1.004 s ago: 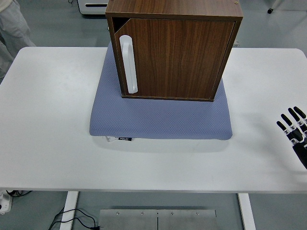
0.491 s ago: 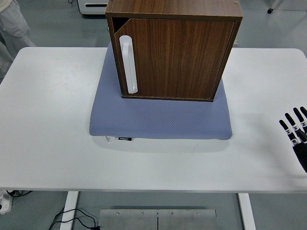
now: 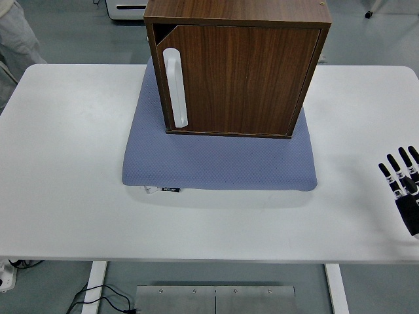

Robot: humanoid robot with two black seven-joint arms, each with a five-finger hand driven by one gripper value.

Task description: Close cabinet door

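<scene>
**Desk:** Looking down from the head view, what do you have?

**Operator:** One cabinet [image 3: 239, 65], dark wood, sits on one blue mat [image 3: 219, 154] at the far middle of one white table [image 3: 65, 170]. Its one door [image 3: 242, 78] stands almost flush with the front; I see only a thin dark wedge at the top left corner, beside the one white handle [image 3: 175, 88] that runs upright down the door's left edge. My right hand [image 3: 402, 186] is at the right edge of the picture, low over the table and well apart from the cabinet, fingers straight and spread, holding nothing. My left hand is out of view. A bit of someone's light clothing shows at the top left corner.

**Desk:** How will that door handle?

**Operator:** I judge it a stiff, flat panel, light to swing, hinged on the right since the gap is on the left. The wood face looks smooth, so fingertips may slide. I would not grip at all: I would press flat on the left side near the handle, farthest from the hinge. The box itself looks light, and the soft mat under it may let it shift or rock if I push hard, so a gentle push.

**Desk:** Other views?

**Operator:** None, only this one.
</scene>
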